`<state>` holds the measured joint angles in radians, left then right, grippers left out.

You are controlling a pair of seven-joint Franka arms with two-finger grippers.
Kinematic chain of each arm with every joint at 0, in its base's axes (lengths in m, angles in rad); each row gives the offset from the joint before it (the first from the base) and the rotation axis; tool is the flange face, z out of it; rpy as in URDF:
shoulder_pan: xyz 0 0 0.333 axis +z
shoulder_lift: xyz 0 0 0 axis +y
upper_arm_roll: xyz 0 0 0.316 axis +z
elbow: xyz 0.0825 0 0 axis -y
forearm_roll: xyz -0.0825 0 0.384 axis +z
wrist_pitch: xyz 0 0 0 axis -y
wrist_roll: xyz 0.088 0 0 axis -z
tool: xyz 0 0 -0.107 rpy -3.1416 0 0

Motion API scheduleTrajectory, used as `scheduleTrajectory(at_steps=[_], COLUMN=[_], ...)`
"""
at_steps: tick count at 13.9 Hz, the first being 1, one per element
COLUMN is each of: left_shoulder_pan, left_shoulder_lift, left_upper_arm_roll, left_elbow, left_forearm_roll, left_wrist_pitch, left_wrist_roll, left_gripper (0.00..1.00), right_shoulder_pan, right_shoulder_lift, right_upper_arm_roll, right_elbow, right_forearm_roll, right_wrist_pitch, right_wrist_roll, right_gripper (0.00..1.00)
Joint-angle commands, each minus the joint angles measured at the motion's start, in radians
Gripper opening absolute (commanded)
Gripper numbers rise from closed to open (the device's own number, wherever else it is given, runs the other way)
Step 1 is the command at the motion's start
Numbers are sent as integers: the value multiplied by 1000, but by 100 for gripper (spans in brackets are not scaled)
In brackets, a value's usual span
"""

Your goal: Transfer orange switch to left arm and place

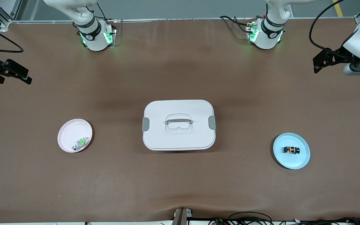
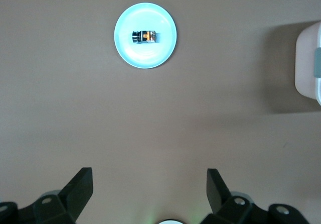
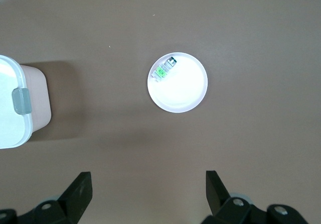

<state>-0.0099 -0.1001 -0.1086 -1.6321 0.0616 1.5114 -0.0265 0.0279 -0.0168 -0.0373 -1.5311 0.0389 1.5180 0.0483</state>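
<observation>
The orange switch [image 1: 291,150] lies on a light blue plate [image 1: 303,161] toward the left arm's end of the table; the left wrist view shows the switch [image 2: 144,36] on that plate [image 2: 128,53]. The white box [image 1: 180,106] with grey latches stands mid-table, and its edge shows in both wrist views [image 2: 307,63] [image 3: 15,128]. My left gripper [image 1: 316,65] [image 2: 149,176] hangs open and empty high over the table top at the left arm's end. My right gripper [image 1: 28,78] [image 3: 149,176] hangs open and empty over the right arm's end.
A pink plate [image 1: 69,131] [image 3: 188,93] holding a tiny green-and-clear component [image 1: 80,143] [image 3: 163,69] sits toward the right arm's end. Both arm bases [image 1: 94,34] [image 1: 266,34] stand along the table's edge farthest from the front camera. Cables lie at the near edge.
</observation>
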Motion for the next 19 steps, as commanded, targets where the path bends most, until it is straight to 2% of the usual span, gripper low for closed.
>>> scheduleTrajectory(at_steps=[1,19], left_shoulder_pan=[-4,11], left_shoulder_lift=[-26,20], left_upper_arm_roll=[20,18], left_elbow=[-31,35], left_forearm_roll=[-40,-42], left_wrist_pitch=[20,12], left_wrist_roll=[30,-44], left_gripper=[100,100], right_shoulder_pan=[3,4], right_shoulder_lift=[-12,-12], right_upper_arm_roll=[-6,-6], right_elbow=[-6,-6], right_forearm_roll=[4,4], right_wrist_pitch=[4,7], right_wrist_roll=[-8,-8], right_gripper=[100,100])
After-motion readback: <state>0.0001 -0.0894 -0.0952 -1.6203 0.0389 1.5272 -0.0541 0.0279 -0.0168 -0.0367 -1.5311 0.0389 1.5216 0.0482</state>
